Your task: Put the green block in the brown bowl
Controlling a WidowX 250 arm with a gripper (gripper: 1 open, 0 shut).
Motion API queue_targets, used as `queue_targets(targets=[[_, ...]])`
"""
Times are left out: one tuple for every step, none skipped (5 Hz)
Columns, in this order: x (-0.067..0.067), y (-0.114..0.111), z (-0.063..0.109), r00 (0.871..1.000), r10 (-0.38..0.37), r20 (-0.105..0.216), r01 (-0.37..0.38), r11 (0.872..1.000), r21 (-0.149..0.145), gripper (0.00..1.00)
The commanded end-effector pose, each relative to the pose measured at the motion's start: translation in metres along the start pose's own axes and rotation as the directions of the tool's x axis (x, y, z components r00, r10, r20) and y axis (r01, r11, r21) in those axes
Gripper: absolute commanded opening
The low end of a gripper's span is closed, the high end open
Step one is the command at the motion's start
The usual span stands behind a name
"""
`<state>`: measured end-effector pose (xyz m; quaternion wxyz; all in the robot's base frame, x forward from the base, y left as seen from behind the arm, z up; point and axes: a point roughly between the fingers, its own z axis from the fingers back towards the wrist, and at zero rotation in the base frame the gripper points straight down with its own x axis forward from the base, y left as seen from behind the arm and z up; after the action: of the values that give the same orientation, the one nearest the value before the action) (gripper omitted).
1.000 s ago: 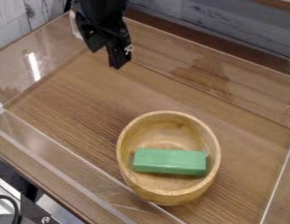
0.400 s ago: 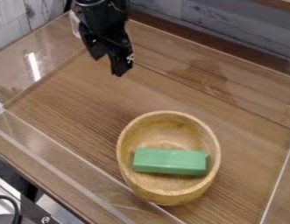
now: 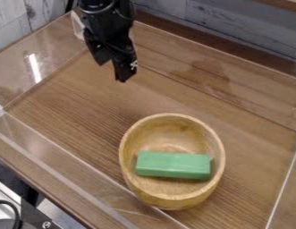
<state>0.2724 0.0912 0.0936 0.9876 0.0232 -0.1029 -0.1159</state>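
- Inside the light wooden bowl (image 3: 165,134), toward the near part of the floor: the matte green rectangular block (image 3: 174,165), lying on a broad face, well within the rim.
- Long axis running nearly left to right across the view, with the right end a touch nearer the camera; short ends toward the bowl's side walls, long sides facing the near and far walls.
- Probably light and stiff, to judge by the plain, clean-edged look; likely neither fragile nor very slippery, though impossible to confirm by sight.
- For any regrasp, best to pinch across the narrow width at mid-length, coming straight down; tighter room on the near side, more open floor on the far side. Risk of knocking or tipping the bowl with a low, sideways approach.
- Already where the task wants it, so apparently done; at most, a retreat left to make.
- Well apart from the bowl, over the far left part of the wooden tabletop (image 3: 251,148): the black gripper (image 3: 113,64), pointing down. Nothing visible in its grasp; too dark and small to tell whether spread or pressed together.
- At the near left edge, dark equipment with a black cable (image 3: 15,207), out of the way of bowl and block.
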Motion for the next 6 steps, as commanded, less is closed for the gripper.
queue_targets(targets=[[0.008,0.011,0.007,0.999,0.005,0.039,-0.006,0.999,0.034,1.00],[0.011,0.017,0.004,0.999,0.011,0.042,-0.012,0.999,0.043,1.00],[0.012,0.021,0.001,0.999,0.012,0.043,-0.014,0.999,0.050,1.00],[0.013,0.023,0.000,0.999,0.008,0.043,-0.011,0.998,0.055,1.00],[0.014,0.025,-0.001,0.999,0.005,0.044,-0.007,0.998,0.060,1.00],[0.015,0.026,-0.002,0.999,0.001,0.045,-0.004,0.998,0.065,1.00]])
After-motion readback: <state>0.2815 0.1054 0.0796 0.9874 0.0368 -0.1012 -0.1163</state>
